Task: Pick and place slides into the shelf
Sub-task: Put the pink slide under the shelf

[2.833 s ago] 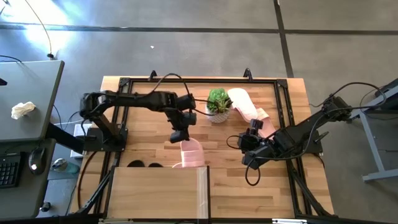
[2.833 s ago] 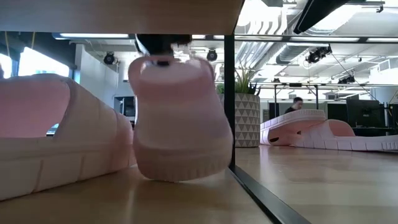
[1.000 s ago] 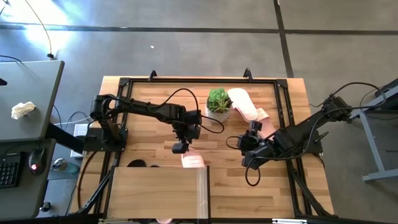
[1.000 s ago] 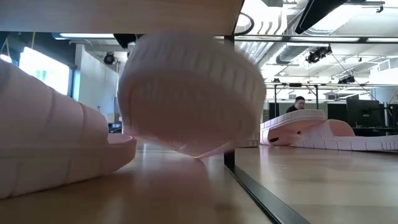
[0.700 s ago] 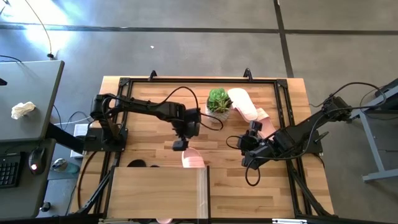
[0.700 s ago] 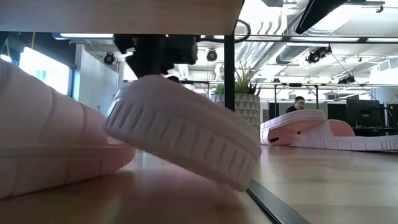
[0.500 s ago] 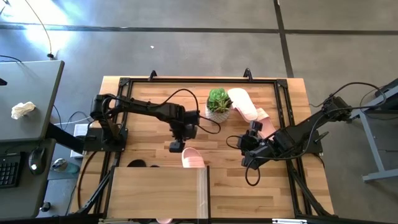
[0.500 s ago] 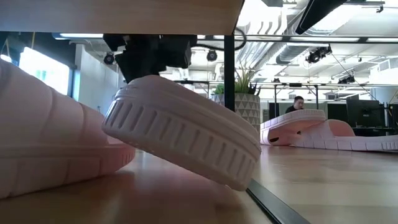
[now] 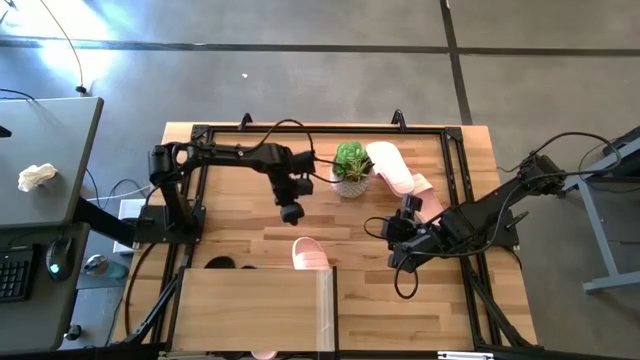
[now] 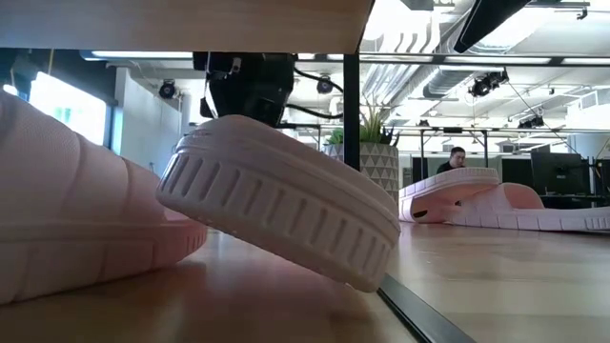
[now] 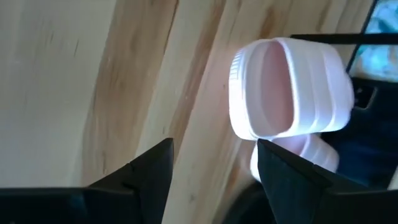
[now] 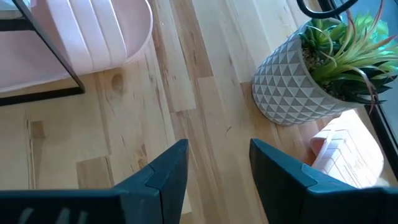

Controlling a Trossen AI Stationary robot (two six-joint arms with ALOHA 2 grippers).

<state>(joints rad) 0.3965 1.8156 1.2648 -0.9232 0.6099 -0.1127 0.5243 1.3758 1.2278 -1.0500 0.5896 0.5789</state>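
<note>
**Left arm backs off; pink slide left half under shelf**

Since the earlier frames the left end effector has let go of the pink slide and pulled back toward the far side of the surface. Its fingers are apart with nothing between them in the left wrist view. The slide now lies at the shelf far edge, partly tucked under the top panel. In the low view it sits tilted, one end propped up and leaning on the neighbouring pink slide, not flat.

Right end effector waits raised over the right side of the surface, fingers apart and empty, pointing toward the potted plant.

Key relation: two more pink slides lie at the far right, just beside the plant, long axes running roughly diagonal from far-left to near-right. They are nearer the right arm than the left. The just-placed slide lies near-side of the left end effector, a short way right of it. Black slides peek out under the shelf's far edge at left.

Likely next: nudge the tilted slide flat, or fetch a far-right slide.
</note>
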